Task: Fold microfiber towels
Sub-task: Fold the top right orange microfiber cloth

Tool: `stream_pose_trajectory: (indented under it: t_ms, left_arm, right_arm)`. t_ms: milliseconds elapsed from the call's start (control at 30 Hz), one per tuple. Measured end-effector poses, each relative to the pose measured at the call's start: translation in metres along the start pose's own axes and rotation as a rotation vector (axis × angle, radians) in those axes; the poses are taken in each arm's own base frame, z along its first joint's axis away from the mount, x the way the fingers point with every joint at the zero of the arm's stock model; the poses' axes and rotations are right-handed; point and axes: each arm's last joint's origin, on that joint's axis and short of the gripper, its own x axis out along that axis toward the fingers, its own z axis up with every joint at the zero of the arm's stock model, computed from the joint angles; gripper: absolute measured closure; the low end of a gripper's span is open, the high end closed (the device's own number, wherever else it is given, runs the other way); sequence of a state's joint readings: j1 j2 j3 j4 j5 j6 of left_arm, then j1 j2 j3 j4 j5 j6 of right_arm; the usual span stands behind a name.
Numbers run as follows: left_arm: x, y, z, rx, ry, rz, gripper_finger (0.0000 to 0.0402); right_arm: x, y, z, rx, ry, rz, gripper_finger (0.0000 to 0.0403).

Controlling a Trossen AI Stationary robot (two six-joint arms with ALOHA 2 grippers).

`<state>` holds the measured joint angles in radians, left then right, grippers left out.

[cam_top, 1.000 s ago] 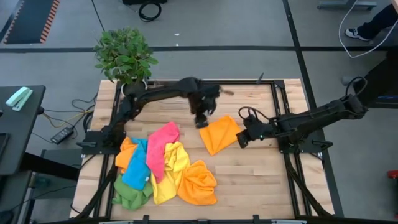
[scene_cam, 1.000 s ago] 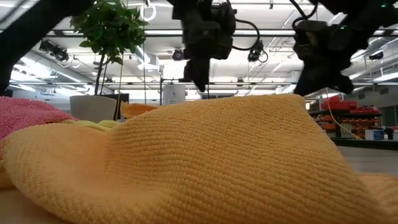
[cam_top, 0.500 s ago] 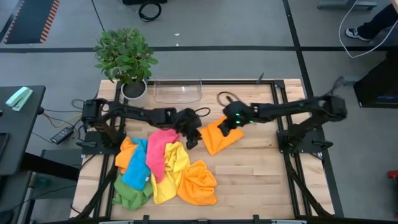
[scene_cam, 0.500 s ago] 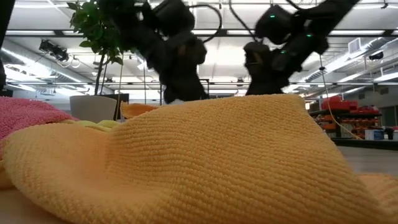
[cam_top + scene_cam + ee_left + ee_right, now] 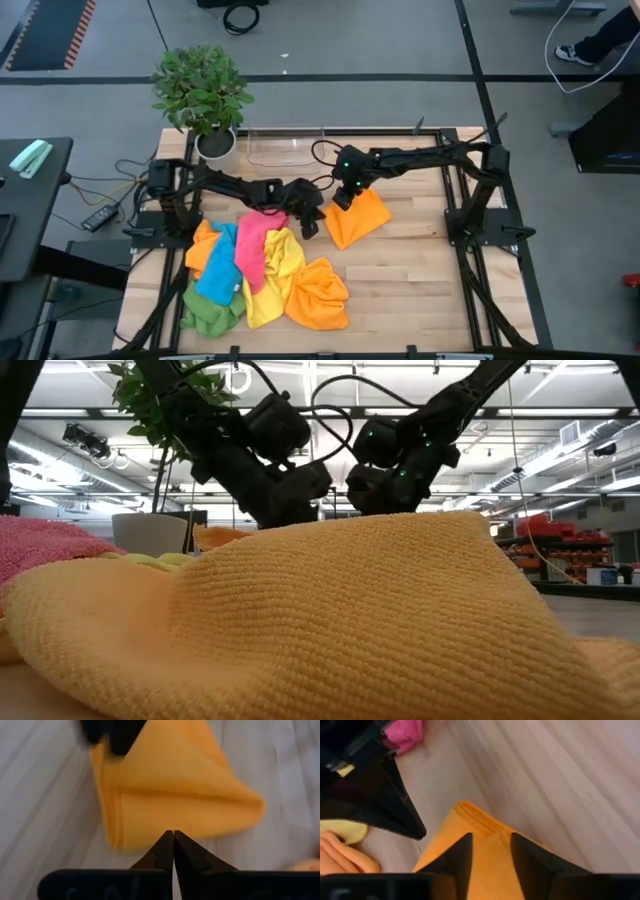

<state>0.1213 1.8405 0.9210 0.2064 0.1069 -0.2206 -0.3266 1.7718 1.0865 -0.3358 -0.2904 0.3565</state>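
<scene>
A folded orange towel (image 5: 362, 220) lies flat on the wooden table (image 5: 420, 280), right of centre. My left gripper (image 5: 313, 222) is low at its left side, slanting down, with its shut fingers' tips (image 5: 173, 835) at the towel's layered edge (image 5: 150, 842). My right gripper (image 5: 343, 198) stands open over the towel's far left corner (image 5: 470, 812), one finger on either side of it. A heap of pink (image 5: 262, 232), yellow (image 5: 278, 268), blue (image 5: 220, 265), green (image 5: 208, 312) and orange (image 5: 320, 295) towels lies at the near left. My left gripper comes at the folded towel's edge (image 5: 185, 837) slanting down from the table's left. Its shut tips show right at that edge. I cannot tell whether any cloth is between them or whether they touch it.
A clear plastic tray (image 5: 285, 147) stands at the far edge, and a potted plant (image 5: 202, 90) at the far left corner. In the low view a yellow-orange towel (image 5: 330, 620) fills the foreground, with both grippers behind it. Bare wood lies to the near right.
My left gripper has come down from above the towel's far side to its left edge, tipping from pointing straight down to a slant. My right gripper has swung from the towel's right side toward the table's left, to the towel's far left corner. The towel has stayed in place.
</scene>
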Motion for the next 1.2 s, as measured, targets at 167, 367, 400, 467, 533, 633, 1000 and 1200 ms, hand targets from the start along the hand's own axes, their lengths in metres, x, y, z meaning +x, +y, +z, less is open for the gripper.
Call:
stream_pose_trajectory:
  t_ms: [167, 367, 400, 467, 533, 633, 1000, 1200]
  left_arm:
    - [0.008, 0.005, -0.006, -0.011, 0.010, 0.028, 0.0392]
    - [0.013, 0.015, -0.012, -0.078, 0.039, 0.050, 0.0394]
    - [0.014, 0.016, -0.012, -0.079, 0.038, 0.051, 0.0395]
    - [0.014, 0.017, -0.012, -0.084, 0.037, 0.053, 0.0394]
    - [0.014, 0.017, -0.012, -0.084, 0.038, 0.053, 0.0389]
    - [0.014, 0.017, -0.013, -0.084, 0.041, 0.053, 0.0389]
    - [0.014, 0.020, -0.014, -0.091, 0.059, 0.071, 0.0394]
    - [0.013, 0.021, -0.018, -0.095, 0.096, 0.084, 0.0394]
  right_arm:
    - [0.012, -0.002, -0.002, -0.038, 0.031, -0.017, 0.0199]
    - [0.021, -0.003, -0.005, -0.071, 0.041, -0.062, 0.0194]
    - [0.021, -0.003, -0.005, -0.078, 0.034, -0.066, 0.0198]
    - [0.019, -0.002, -0.004, -0.090, 0.020, -0.083, 0.0210]
    - [0.018, -0.001, -0.003, -0.098, 0.014, -0.084, 0.0230]
    - [0.018, -0.001, -0.004, -0.104, 0.018, -0.084, 0.0277]
    - [0.016, -0.001, -0.006, -0.127, 0.054, -0.054, 0.0397]
    - [-0.012, 0.004, -0.009, -0.183, 0.082, -0.056, 0.0399]
